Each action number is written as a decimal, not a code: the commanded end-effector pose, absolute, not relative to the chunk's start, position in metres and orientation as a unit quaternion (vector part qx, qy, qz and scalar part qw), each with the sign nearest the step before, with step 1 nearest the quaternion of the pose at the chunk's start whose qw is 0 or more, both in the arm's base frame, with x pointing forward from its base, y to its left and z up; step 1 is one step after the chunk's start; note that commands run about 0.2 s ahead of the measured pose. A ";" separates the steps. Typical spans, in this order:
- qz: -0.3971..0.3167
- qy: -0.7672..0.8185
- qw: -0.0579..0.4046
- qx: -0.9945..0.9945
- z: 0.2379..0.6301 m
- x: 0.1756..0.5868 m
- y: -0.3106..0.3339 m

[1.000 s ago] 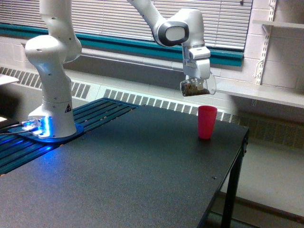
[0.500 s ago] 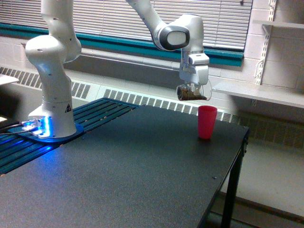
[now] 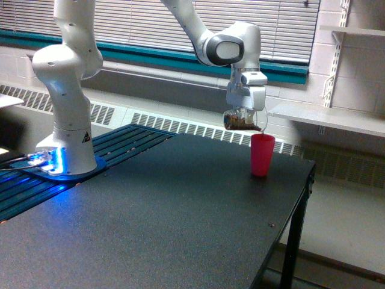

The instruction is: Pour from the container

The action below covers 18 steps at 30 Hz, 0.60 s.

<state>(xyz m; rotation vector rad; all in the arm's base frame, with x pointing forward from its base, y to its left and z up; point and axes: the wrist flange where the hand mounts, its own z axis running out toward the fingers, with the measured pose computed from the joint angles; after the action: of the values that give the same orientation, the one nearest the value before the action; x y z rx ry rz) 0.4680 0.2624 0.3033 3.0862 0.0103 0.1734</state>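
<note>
In the exterior view the white arm's gripper (image 3: 244,112) is shut on the container (image 3: 243,120), a small clear cup with brown granular contents. The container hangs tilted on its side, its mouth turned toward the exterior view's right. It hovers just above and slightly to the exterior view's left of a pink-red cup (image 3: 261,155), which stands upright on the black table (image 3: 162,217) near the far right corner. The container's mouth edge is close to the pink cup's rim. No grains are visible falling.
The arm's white base (image 3: 67,120) stands at the exterior view's left on a slatted surface with a blue light. The table's right edge (image 3: 301,198) drops off close beside the pink cup. A white shelf (image 3: 337,120) and window blinds lie behind.
The gripper with the container has tipped further, ending nearer the pink cup's rim. The pink cup has not moved.
</note>
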 end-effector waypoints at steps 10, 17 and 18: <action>0.043 0.021 0.045 0.998 0.298 0.466 0.276; 0.038 0.024 0.053 0.998 0.297 0.467 0.278; 0.038 0.024 0.053 0.998 0.297 0.468 0.278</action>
<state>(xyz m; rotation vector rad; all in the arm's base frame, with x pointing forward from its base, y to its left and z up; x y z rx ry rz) 0.4659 0.2717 0.2922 3.0375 0.0680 0.1063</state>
